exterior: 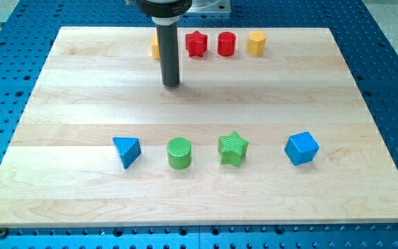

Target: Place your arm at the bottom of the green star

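The green star [233,149] lies on the wooden board [81,104] in the lower middle, between a green cylinder [179,153] on its left and a blue cube [301,148] on its right. My tip [171,84] rests on the board well above and to the left of the star, near the view's top. It touches no block.
A blue triangle [126,151] lies left of the green cylinder. Along the top edge sit a yellow block [155,48] partly hidden behind the rod, a red star [196,43], a red cylinder [226,43] and a yellow hexagon [256,42].
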Controlling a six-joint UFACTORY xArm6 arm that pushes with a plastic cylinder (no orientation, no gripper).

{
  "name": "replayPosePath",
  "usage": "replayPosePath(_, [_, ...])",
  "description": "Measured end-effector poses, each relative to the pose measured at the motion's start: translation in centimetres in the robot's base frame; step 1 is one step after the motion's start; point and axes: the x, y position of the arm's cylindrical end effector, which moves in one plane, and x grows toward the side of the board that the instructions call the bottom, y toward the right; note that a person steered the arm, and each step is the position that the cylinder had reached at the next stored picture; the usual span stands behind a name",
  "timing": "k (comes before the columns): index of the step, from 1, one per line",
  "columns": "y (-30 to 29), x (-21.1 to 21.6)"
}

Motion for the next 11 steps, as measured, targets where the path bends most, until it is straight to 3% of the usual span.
replayPosePath(3, [0.3,-0.4])
replayPosePath(5, [4.5,-1.6])
replayPosePath(6, [10.2,2.0])
replayPosePath(8, [13.9,12.9])
replayPosePath(9, [16.3,15.9])
replayPosePath(11, [14.1,21.3])
